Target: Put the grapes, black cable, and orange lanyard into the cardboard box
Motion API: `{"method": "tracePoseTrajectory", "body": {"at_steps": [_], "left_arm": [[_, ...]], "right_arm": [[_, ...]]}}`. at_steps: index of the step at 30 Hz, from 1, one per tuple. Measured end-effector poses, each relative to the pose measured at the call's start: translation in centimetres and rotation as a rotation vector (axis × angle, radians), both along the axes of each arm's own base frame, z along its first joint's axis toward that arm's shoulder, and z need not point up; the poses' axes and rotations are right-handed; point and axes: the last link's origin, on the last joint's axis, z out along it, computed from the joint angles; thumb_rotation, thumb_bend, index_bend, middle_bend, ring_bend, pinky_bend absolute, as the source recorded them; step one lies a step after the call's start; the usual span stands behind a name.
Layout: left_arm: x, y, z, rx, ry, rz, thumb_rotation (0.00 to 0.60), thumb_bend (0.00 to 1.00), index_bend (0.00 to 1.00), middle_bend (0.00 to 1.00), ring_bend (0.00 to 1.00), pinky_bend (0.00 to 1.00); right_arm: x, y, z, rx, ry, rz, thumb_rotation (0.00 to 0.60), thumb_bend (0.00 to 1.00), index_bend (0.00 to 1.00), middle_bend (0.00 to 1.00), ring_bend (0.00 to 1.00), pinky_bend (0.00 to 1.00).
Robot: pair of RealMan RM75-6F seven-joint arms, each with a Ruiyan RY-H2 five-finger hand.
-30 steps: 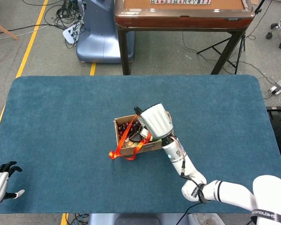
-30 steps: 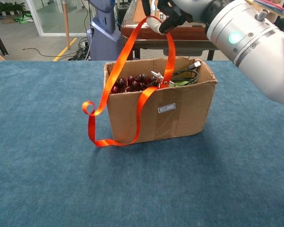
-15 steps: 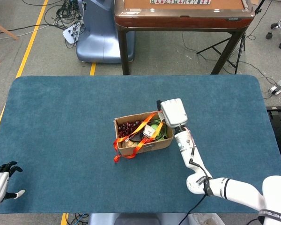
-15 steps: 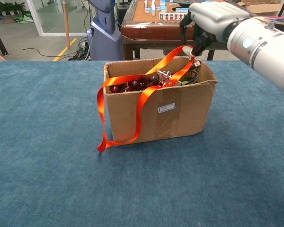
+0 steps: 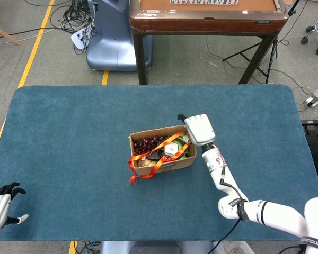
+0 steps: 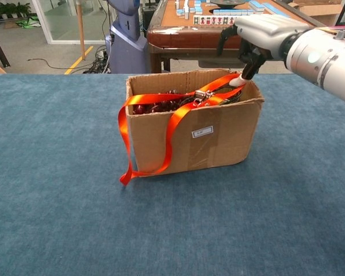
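The cardboard box (image 5: 172,164) (image 6: 224,141) stands mid-table. Dark red grapes (image 5: 146,143) (image 6: 145,107) fill its left end, and a bit of the black cable (image 6: 234,95) shows at its right end. The orange lanyard (image 5: 158,150) (image 6: 173,122) lies across the box's open top, and a loop of it hangs down the front left wall. My right hand (image 5: 197,129) (image 6: 259,35) hovers at the box's right rim and opens, with only its thumb tip touching the lanyard. My left hand (image 5: 0,208) hovers at the table's near left corner with its fingers spread, holding nothing.
The blue table cloth (image 5: 69,132) surrounds the box. Behind the table stand a wooden mahjong table (image 5: 206,16) and a blue-grey machine base (image 5: 108,42). Cables lie on the floor at the back left.
My right hand moved right and down to the box's right rim, dragging the lanyard over the box top. The loop that lay on the cloth now hangs against the box front.
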Motion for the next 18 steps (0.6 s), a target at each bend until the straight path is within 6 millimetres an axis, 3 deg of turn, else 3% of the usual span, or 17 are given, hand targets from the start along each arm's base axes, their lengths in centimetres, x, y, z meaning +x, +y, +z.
{"method": "tracePoseTrajectory", "body": {"at_steps": [18], "left_arm": [[0.0, 0.0, -0.2, -0.005, 0.002, -0.002, 0.600, 0.01, 0.34, 0.17, 0.16, 0.36]], "right_arm": [[3.2, 3.4, 2.4, -0.040, -0.069, 0.195, 0.600, 0.00, 0.19, 0.95, 0.94, 1.00]]}}
